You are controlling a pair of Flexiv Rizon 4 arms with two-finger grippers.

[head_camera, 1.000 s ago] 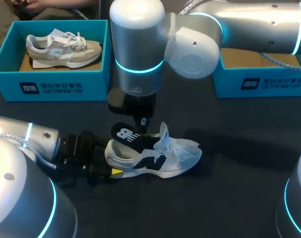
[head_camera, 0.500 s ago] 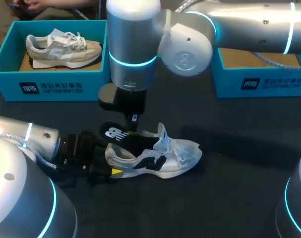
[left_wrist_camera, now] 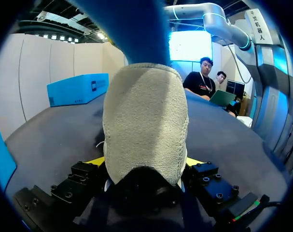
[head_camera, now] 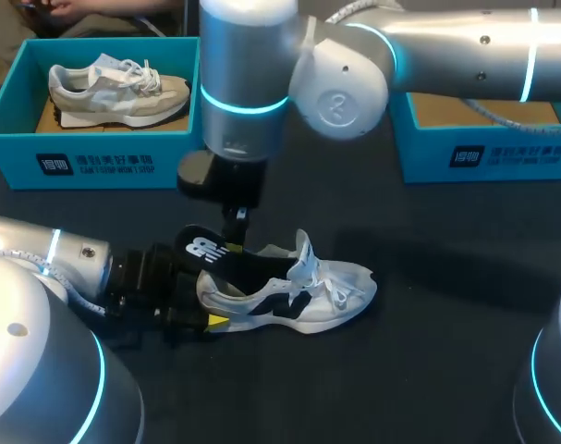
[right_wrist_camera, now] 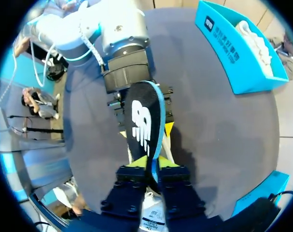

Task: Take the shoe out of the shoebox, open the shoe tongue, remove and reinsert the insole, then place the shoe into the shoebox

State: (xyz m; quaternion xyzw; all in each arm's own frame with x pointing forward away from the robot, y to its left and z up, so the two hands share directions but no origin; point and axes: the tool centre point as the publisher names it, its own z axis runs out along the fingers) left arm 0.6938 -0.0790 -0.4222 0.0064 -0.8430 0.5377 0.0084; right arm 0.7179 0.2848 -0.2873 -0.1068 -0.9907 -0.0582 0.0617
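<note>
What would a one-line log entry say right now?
left gripper: shut on shoe heel | right gripper: shut on insole | insole: partly out

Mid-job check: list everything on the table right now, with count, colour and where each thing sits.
white shoe: one, white with black, on its sole at mid-table, toe towards the right arm's side
insole: one, black with a white logo, slanting up out of the white shoe's opening
beige shoe: one, beige and grey, lying in the left shoebox
left shoebox: one, teal, at the table's far left
right shoebox: one, teal, at the far right, partly behind the right arm
table: one, dark
left gripper: one, yellow tips, shut on the white shoe's heel
right gripper: one, yellow tips, shut on the insole
</note>
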